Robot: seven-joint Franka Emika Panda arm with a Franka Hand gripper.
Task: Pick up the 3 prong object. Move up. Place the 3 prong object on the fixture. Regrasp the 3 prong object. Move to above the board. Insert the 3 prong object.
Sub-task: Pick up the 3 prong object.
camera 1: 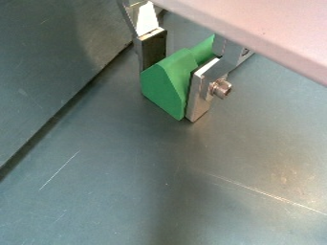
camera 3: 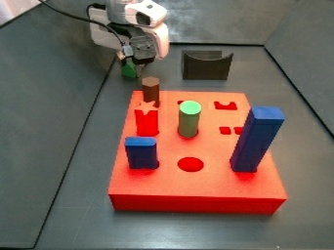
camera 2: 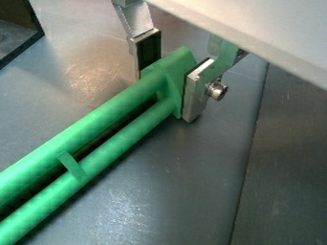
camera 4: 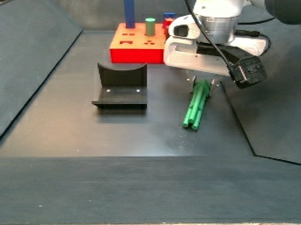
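Your gripper [camera 2: 177,75] sits low over the grey floor [camera 4: 129,132], its silver fingers [camera 2: 201,88] pressed against both sides of the 3 prong object [camera 2: 96,153], clamped on one end of it. In a side view the green peg [camera 4: 198,104] lies flat on the floor, stretching from under the gripper [camera 4: 202,81] toward the near side. The fixture [camera 4: 120,85] stands to its left, apart from it. The red board [camera 3: 196,146] with its pegs is well away from the gripper [camera 3: 132,61]. You'll find no readable writing or labels on anything.
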